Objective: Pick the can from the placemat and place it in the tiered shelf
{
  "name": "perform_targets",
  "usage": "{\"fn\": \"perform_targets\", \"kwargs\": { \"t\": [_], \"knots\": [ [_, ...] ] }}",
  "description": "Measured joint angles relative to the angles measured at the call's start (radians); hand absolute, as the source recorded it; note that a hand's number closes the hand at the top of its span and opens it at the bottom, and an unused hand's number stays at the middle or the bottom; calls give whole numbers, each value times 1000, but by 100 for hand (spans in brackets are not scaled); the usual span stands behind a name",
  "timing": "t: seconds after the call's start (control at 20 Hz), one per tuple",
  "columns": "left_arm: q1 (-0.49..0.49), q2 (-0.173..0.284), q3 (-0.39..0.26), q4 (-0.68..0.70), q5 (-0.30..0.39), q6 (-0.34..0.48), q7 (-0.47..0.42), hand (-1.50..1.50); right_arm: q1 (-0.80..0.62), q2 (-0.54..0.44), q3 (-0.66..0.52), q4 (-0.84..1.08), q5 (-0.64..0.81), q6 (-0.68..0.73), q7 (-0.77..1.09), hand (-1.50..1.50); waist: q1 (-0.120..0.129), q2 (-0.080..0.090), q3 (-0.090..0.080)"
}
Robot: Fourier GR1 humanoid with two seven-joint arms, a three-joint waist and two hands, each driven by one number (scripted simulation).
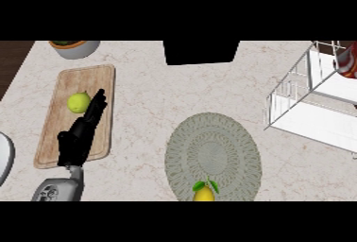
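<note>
A red cylindrical can (pixel 348 60) shows only as a sliver at the upper right edge of the frame, inside the white wire tiered shelf (pixel 307 101), on or just above its upper white level; whether it stands upright or leans cannot be told from so little of it. The round woven grey-green placemat (pixel 213 156) at lower centre carries no can, only a yellow lemon with green leaves (pixel 204 193) at its lower rim. No hand appears at the can: the right hand is out of view, so whether the can is held or released cannot be told. The left hand (pixel 80 134), black with fingers straight and relaxed, holding nothing, rests at the left of the frame over the pale wooden cutting board (pixel 63 142), just beside a yellow-green lime (pixel 79 102) and well apart from the shelf across the marbled table (pixel 140 71). Judged from this, the placing is at or near its end, and any remaining move belongs to the right side.
</note>
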State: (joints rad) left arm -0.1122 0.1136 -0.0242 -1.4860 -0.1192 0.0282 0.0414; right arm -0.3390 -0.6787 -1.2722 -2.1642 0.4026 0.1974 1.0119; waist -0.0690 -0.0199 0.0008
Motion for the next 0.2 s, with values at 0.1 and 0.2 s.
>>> {"fn": "perform_targets", "kwargs": {
  "t": [0.1, 0.2],
  "knots": [
    [1, 7, 11, -4, 6, -2, 5, 0, 54, -2, -83, 0, -82, 61, -19, -150, -10, -3, 0],
    [13, 5, 9, -7, 3, 0, -1, 0, 98, -3, -181, 8, -175, 115, -37, -150, -14, -4, 0]
  ]
}}
